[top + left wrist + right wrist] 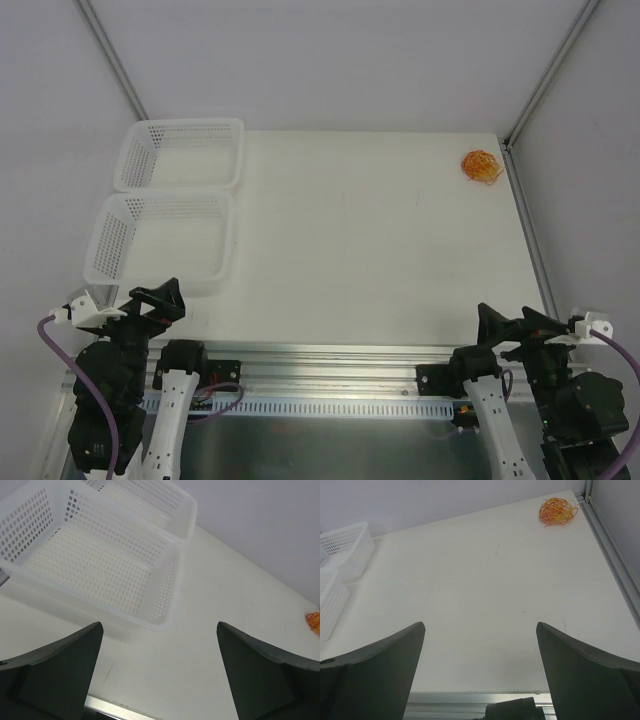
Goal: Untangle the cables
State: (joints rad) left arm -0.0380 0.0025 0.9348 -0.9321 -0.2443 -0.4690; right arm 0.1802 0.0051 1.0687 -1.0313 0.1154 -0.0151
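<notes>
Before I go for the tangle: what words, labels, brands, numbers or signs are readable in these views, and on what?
None: no text is readable in any view.
The far white perforated plastic basket, the near white perforated plastic basket, the white table and the red-orange and yellow-orange tangle of thin cables show no print.

We list, on the table (370, 260): cables (481, 166) tangled at the far right corner; near basket (160, 240) at the left edge; far basket (180, 153) just behind it.
</notes>
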